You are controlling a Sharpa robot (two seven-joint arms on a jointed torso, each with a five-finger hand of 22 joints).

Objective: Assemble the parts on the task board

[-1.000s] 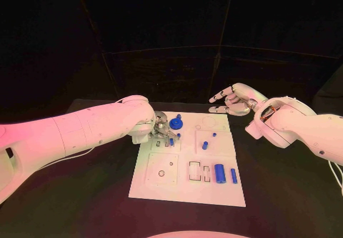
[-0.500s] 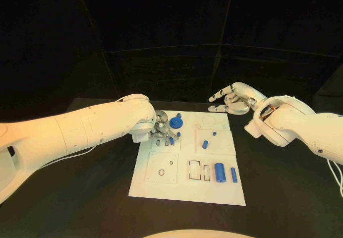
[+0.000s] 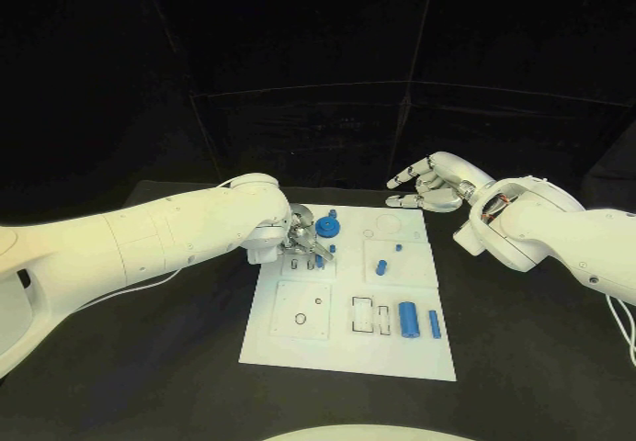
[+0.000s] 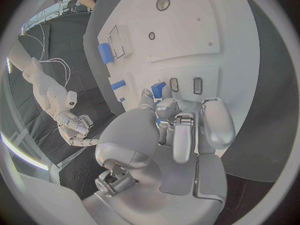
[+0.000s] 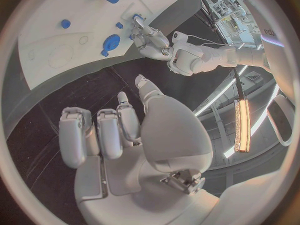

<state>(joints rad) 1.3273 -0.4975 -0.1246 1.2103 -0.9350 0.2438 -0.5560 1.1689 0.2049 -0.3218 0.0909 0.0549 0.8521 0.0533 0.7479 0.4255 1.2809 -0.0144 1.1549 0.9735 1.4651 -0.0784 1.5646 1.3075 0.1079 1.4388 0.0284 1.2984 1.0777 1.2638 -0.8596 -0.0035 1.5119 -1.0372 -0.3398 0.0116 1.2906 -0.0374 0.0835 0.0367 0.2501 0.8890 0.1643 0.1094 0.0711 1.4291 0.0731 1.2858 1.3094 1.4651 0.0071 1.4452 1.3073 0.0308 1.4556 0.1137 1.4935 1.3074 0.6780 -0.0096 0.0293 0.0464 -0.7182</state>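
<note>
"Where is the white task board [image 3: 347, 344]?"

"In the middle of the black table [image 3: 159, 367]. Small blue parts lie on it. A big blue cylinder [image 3: 407, 319] and a thin blue one [image 3: 434, 322] sit side by side near the front. A round blue gear [image 3: 327, 228] sits near the back."

"What is the left hand [image 3: 303, 241] doing?"

"It is low over the back left part of the board. Its fingertips [image 4: 164, 106] are close to a small blue peg [image 4: 157, 89] (right beside two little slots)."

"And the right hand [image 3: 435, 184]?"

"It is up past the back right corner, off the board. Its fingers [image 5: 100, 132] are a bit curled and apart, and hold nothing."
</note>
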